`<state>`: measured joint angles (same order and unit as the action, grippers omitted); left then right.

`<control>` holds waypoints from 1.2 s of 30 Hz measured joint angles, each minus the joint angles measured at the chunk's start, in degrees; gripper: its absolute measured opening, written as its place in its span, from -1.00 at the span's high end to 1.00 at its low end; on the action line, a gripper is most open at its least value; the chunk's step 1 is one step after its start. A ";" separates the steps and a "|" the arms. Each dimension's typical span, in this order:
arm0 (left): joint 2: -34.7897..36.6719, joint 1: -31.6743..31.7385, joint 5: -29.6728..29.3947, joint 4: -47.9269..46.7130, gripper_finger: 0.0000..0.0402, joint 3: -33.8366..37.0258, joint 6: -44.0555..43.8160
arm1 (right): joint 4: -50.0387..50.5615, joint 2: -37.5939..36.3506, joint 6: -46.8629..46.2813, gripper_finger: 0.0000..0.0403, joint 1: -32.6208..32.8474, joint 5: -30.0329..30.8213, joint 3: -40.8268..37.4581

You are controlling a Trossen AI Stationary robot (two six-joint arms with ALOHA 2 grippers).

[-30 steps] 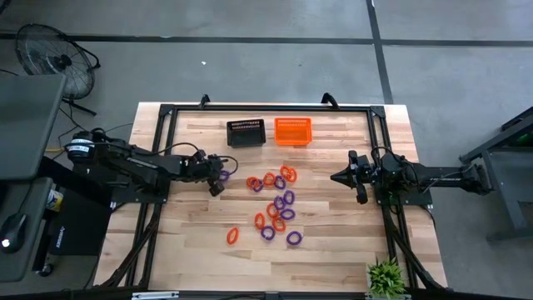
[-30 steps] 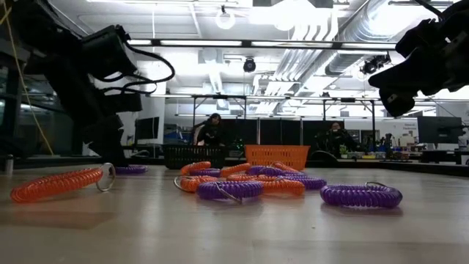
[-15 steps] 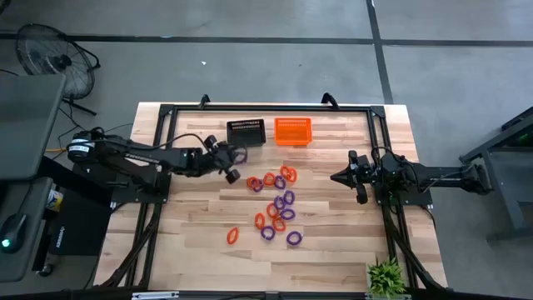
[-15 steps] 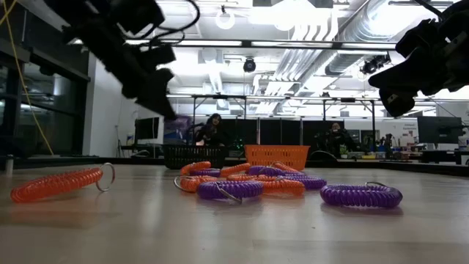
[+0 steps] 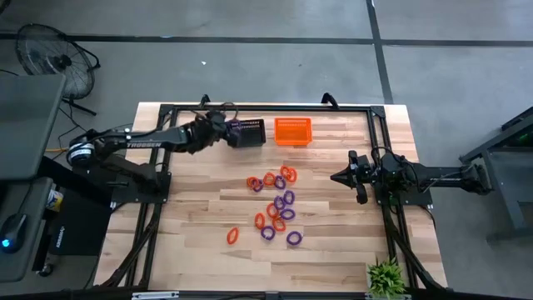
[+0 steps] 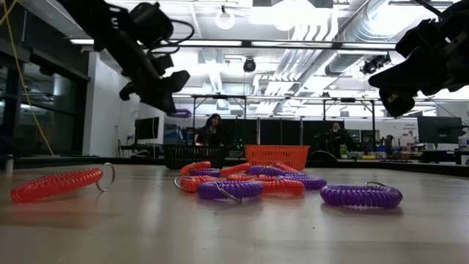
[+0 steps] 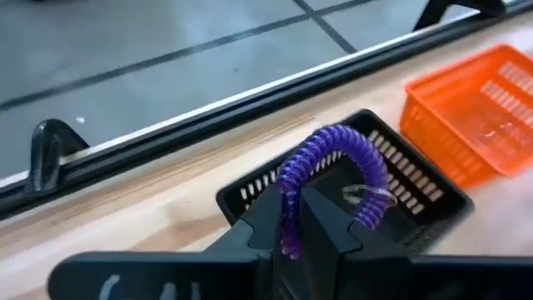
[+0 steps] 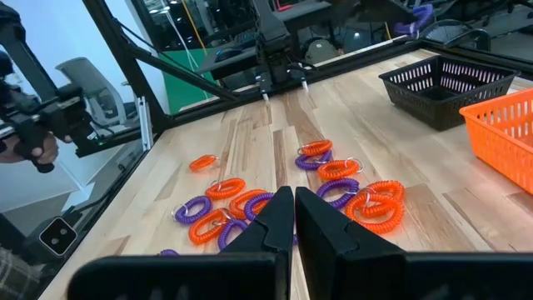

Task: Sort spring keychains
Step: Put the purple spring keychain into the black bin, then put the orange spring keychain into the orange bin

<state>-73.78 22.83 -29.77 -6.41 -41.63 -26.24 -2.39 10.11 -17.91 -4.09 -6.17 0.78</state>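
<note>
Left arm has swung from the pile's left edge up to the back of the table (image 5: 191,250) over the last second; I now have the left gripper (image 7: 293,223) hanging at the black basket (image 5: 247,132), fingers pinched on a purple keychain (image 7: 331,179) that loops up between them. From the left wrist view the coil sits over the basket's near rim, raised off the table, so I judge it not quite centred over the opening. Right arm waits at the right edge, right gripper (image 8: 293,218) pressed shut on nothing, pointing at the pile. Orange basket (image 5: 292,131) sits just beside the black one, looks empty as far as I can tell. Remaining keychains (image 5: 276,204) lie loose mid-table, purple and orange mixed, some touching, a few stragglers toward the front. Step in hand: dropping a purple one into the black basket, early in the sort I'd say. Next move calls for a bit more reach so the coil clears the rim, then spreading the fingers; the coil may snag on a finger, so I'd watch for that before pulling back.
</note>
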 joint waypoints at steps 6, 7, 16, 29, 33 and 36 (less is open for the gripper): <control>-3.76 5.38 11.47 4.09 0.86 -0.08 0.01 | 0.00 0.00 0.02 0.94 -0.01 0.00 0.00; -4.98 5.61 12.60 4.58 0.86 -0.08 0.11 | 0.00 0.00 0.00 0.94 -0.01 -0.02 0.00; -12.76 5.66 12.94 6.88 0.86 -0.02 -1.46 | 0.00 0.00 0.00 0.94 0.01 0.00 0.00; -13.39 5.66 13.63 7.77 0.63 -0.02 -2.12 | 0.00 0.00 0.00 0.94 0.01 -0.01 0.00; -13.39 5.66 14.02 8.45 0.52 -0.02 -2.12 | 0.00 0.00 0.01 0.94 0.00 -0.02 0.00; -13.25 5.68 17.22 8.21 0.49 -0.13 -1.03 | 0.00 0.00 0.00 0.94 -0.01 -0.02 0.00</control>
<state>-87.03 28.51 -12.55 1.80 -41.76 -27.27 -2.39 10.11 -17.91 -4.10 -6.20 0.78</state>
